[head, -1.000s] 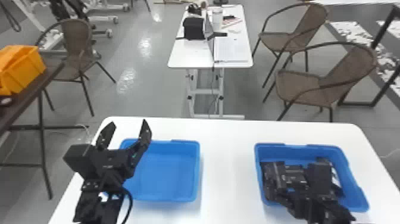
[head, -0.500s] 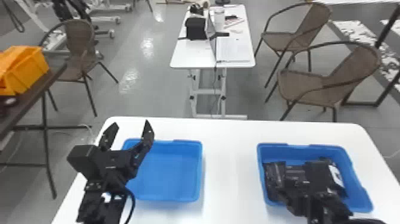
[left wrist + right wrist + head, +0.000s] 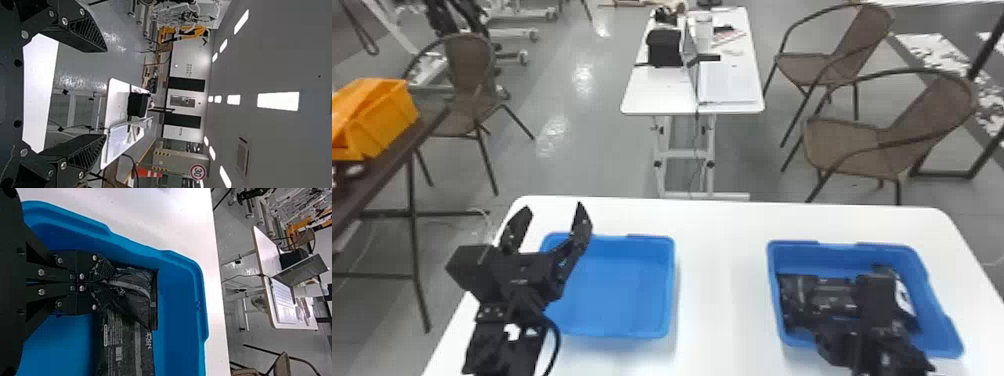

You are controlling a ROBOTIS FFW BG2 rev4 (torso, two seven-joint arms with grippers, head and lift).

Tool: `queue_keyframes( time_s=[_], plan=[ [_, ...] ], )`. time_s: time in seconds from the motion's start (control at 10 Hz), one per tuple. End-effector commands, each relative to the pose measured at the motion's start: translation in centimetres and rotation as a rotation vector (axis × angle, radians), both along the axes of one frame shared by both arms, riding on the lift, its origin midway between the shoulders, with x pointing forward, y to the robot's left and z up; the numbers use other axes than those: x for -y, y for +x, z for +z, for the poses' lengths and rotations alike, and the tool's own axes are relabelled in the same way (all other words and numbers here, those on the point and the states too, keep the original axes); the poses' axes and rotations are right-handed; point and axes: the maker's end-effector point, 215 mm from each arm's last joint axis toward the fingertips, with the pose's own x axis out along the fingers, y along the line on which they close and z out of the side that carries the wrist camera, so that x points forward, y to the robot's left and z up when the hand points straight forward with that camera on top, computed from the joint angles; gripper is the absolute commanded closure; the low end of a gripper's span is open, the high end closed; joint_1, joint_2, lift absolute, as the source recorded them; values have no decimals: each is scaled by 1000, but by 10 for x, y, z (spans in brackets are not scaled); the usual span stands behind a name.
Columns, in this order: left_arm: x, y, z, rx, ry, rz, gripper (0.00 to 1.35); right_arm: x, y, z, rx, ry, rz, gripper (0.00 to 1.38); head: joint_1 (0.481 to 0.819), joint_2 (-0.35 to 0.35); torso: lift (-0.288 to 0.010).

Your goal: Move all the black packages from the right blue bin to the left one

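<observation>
In the head view my left gripper (image 3: 549,225) stands open above the left blue bin's (image 3: 619,290) far-left corner, holding nothing. The left wrist view shows the same gripper (image 3: 102,92), its fingers wide apart. My right gripper (image 3: 797,310) is down inside the right blue bin (image 3: 947,330), near its left wall. Seen from the right wrist, this gripper (image 3: 103,282) is shut on the crumpled end of a black package (image 3: 135,290). Another black package (image 3: 127,348) with printed labels lies beside it. A further dark package with a white patch (image 3: 904,297) rests at the bin's right side.
Both bins stand on a white table (image 3: 719,280), with bare tabletop between them. Beyond it are a second white table (image 3: 662,92) with a laptop and brown chairs (image 3: 862,150). An orange crate (image 3: 382,117) sits on a dark table at the left.
The head view has shifted slightly, so the bins and table appear a little farther right. Neither arm has clearly moved relative to the bins; the left gripper remains open.
</observation>
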Motion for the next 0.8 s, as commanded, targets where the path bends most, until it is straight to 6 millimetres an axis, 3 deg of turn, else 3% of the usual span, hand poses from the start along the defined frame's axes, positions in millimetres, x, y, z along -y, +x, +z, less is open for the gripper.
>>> queue_keyframes(
  time_s=[0.0,0.2,0.4,0.5,0.7],
  plan=[
    [1,0,0,1,-3,1,274,2,-1,12,19,14,-15,1216,695,87,0],
    [0,0,0,1,-2,2,274,13,-3,29,36,-12,-22,1216,695,82,0],
    [0,0,2,3,-9,1,274,18,6,84,116,-47,0,1217,695,73,0],
    [3,1,1,-1,-25,-7,274,10,16,121,177,-36,35,1216,695,68,0],
    [13,13,7,-13,-77,-60,274,-43,48,188,274,42,209,1216,695,76,0]
  ],
)
